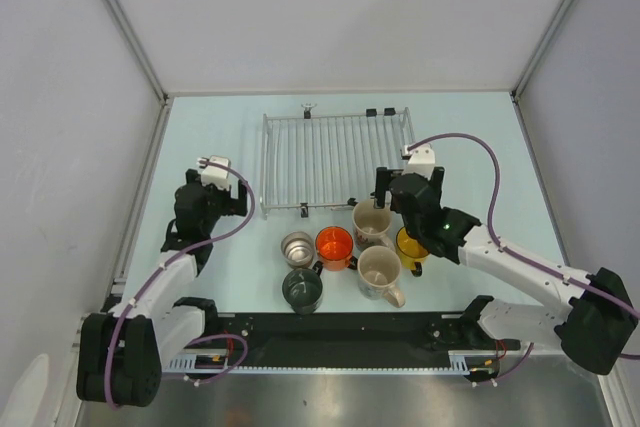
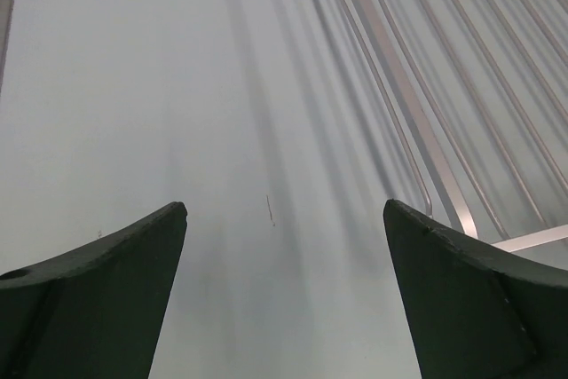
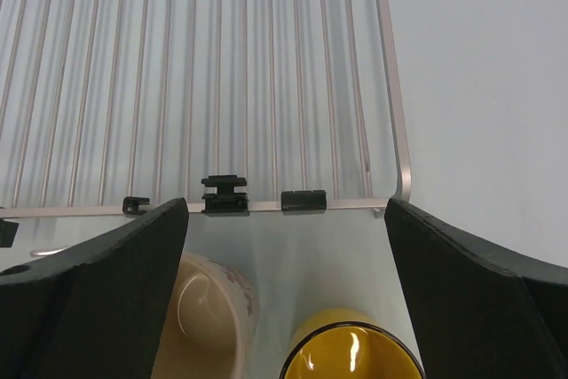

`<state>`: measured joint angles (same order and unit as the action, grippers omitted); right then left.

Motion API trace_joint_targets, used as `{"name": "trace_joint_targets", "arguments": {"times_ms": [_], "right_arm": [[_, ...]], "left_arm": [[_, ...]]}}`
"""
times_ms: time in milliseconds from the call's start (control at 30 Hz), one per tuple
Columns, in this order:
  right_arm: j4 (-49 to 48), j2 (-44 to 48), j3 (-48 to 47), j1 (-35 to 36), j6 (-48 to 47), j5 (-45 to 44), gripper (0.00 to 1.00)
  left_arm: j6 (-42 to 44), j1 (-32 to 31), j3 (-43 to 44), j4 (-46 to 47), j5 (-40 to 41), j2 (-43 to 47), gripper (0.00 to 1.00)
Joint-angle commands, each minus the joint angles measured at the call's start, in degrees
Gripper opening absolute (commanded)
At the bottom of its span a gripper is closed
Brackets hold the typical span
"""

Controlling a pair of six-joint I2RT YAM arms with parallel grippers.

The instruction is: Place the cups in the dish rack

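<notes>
Right gripper (image 3: 286,203) stands wide open and empty, poised above the table between the cream printed mug (image 3: 209,308) and the yellow mug (image 3: 351,352), just short of the near rail of the flat silver wire dish rack (image 3: 222,86). A few small black clips (image 3: 225,194) sit on that rail. Left gripper (image 2: 284,210) is likewise wide open and holds nothing, over the pale blue table (image 2: 133,86) just left of the rack's side bars. All six mugs stand upright on the table near the rack's near edge, none inside it: besides those two, an orange mug (image 1: 334,245), a small shiny steel mug (image 1: 297,246), a dark grey-green mug (image 1: 302,289) and a second cream mug (image 1: 378,272). The rack bars carry no load.
</notes>
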<state>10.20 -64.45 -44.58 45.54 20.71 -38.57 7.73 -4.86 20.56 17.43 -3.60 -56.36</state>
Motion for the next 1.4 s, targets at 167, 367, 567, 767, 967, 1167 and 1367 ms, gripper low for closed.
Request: {"name": "trace_joint_targets", "arguments": {"times_ms": [167, 367, 567, 767, 967, 1167, 1367], "right_arm": [[-0.44, 5.99, 0.45, 1.48, -4.18, 1.91, 1.0], [6.74, 6.44, -3.66, 1.83, -4.1, 3.67, 0.85], [9.83, 1.08, -5.17, 2.71, -2.08, 7.19, 0.86], [14.57, -2.96, -7.19, 4.73, -0.15, 9.56, 0.8], [19.77, -4.11, -8.77, 6.49, 1.35, 10.08, 0.73], [24.25, -8.5, -11.49, 6.4, 1.62, 8.78, 0.68], [23.38, -13.6, -11.76, 5.62, 1.61, 9.12, 0.61]], "left_arm": [[0.45, -0.06, -0.78, 2.61, -1.85, 4.24, 1.0], [0.36, -0.06, -0.34, 2.78, -1.24, 3.1, 1.0], [0.45, -0.06, -1.04, 3.13, -1.85, 4.41, 1.0], [0.54, -0.06, -1.31, 3.22, -2.12, 4.85, 1.0], [0.45, -0.06, -1.4, 3.31, -2.29, 4.85, 1.0], [0.36, -0.06, -1.57, 3.14, -2.21, 5.47, 1.0], [0.36, -0.06, -2.1, 3.14, -2.38, 6.87, 1.0]]}}
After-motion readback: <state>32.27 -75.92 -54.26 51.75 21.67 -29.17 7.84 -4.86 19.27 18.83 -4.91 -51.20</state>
